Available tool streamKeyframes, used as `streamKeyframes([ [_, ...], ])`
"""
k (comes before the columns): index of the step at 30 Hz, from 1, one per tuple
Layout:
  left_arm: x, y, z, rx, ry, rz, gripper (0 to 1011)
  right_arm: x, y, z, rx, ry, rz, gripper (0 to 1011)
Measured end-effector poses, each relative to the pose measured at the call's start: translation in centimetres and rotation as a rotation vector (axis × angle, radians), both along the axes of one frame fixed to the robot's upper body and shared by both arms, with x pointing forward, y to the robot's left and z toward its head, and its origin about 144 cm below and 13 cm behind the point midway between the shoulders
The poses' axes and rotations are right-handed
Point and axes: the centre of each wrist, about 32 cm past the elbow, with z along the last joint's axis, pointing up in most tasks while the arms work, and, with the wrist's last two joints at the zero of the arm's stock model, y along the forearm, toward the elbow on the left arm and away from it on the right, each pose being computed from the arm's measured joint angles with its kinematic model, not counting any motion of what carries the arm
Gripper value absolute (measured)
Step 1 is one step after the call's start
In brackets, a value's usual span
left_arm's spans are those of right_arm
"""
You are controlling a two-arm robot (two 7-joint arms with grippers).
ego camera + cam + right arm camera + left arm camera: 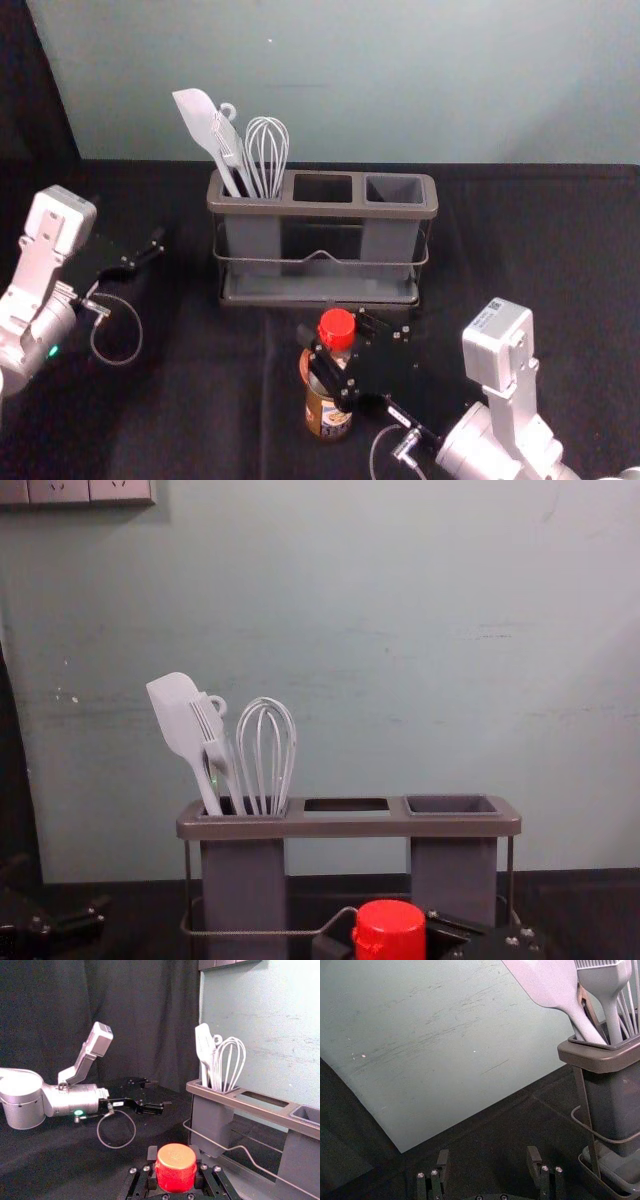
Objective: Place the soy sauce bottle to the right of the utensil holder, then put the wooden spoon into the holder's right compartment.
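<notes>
Red-capped and upright, the soy sauce bottle (337, 328) is in the right hand (174, 1154), fingers closed round it, before the holder's (320, 209) middle, so should move rightward; the left hand (488, 1152) sits wide open leftward.

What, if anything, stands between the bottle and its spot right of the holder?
Only the utensil holder might interfere: it stands just beyond the soy sauce bottle in the right gripper, so a diagonal move could clip its right front corner. Moving right first, then forward, I see nothing blocking.
</notes>
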Motion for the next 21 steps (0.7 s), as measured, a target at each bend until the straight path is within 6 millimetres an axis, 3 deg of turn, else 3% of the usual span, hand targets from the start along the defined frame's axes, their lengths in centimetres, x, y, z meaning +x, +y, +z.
streamKeyframes([
  [21,0.00,0.00,0.00,0.000,0.000,0.000,1000,0.00,-0.01,0.00,0.001,0.000,-0.001,380],
])
